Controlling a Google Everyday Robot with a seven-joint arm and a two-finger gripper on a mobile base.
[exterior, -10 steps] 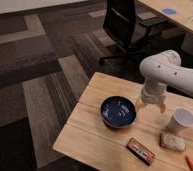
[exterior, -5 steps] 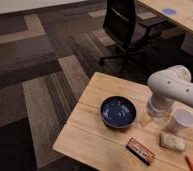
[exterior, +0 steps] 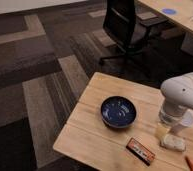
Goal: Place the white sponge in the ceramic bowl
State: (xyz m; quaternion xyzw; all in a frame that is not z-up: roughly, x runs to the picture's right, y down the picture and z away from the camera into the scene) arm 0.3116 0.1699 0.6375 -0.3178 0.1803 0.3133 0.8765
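Two task items sit on the pale wooden table (exterior: 90, 131) in my feed, and they are well apart from each other. The white sponge (exterior: 173, 144) lies flat on the boards toward the right of my view, close to the near edge. Its long axis runs roughly across the picture, with the left end a touch farther from me than the right end, so it points loosely toward the ceramic bowl (exterior: 118, 111) on one side and off the right edge of the frame on the other. The bowl, dark blue and glossy, stands upright near the middle of the table, and I see nothing inside it. My arm (exterior: 184, 91) comes in from the right as a bulky white elbow, and the wrist drops straight down from it. The gripper (exterior: 163, 133) hangs well above the table just beside the sponge's left end, at its far side, between sponge and bowl but much nearer the sponge. The claw stands spread and carries nothing; I cannot tell whether a fingertip brushes the sponge. A white paper cup (exterior: 189, 121) stands just behind the sponge, partly hidden by the wrist. A flat black-and-orange rectangular item (exterior: 140, 151) lies at a slant near the front edge, between bowl and sponge. An orange object (exterior: 191, 163) peeks in at the bottom right corner. Beyond the table I see a black office chair (exterior: 124, 26) on the striped carpet (exterior: 35, 75).
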